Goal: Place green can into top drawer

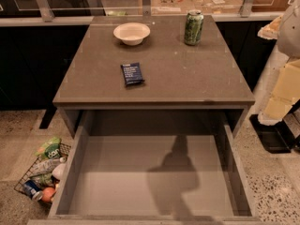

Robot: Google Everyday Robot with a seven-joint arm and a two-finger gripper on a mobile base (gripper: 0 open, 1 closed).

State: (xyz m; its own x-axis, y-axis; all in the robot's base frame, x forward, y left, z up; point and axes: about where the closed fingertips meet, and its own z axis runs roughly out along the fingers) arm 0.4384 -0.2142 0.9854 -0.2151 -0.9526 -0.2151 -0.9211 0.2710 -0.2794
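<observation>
My gripper lies at the right edge of the view, wide open and holding nothing. A dark shadow (176, 172) falls across the flat grey floor of the top drawer (112, 182). The drawer stands pulled out towards the camera, wide and shallow with thin side walls, under the front edge of the grey-brown table (197, 78).

On the tabletop, nearest the drawer and a little left of the middle, lies a dark blue flat packet (132, 73). It carries a few lines of white writing, too small for me to read.

The green can (193, 27) stands upright at the far right of the tabletop, well apart from the packet and from the open drawer. Its body is mottled light and dark green, its top is silver, and I can make out no brand or word in the print. To its left, also at the far edge, sits a white bowl (131, 33), apart from the can.

On the speckled floor left of the drawer is a wire basket (23, 178) holding a green packet (49, 148) with pale lettering I cannot read, a blue can (32, 189) and an orange round thing (48, 194). Pale cream and white shapes (283, 86) fill the right edge; they are part of my gripper.
</observation>
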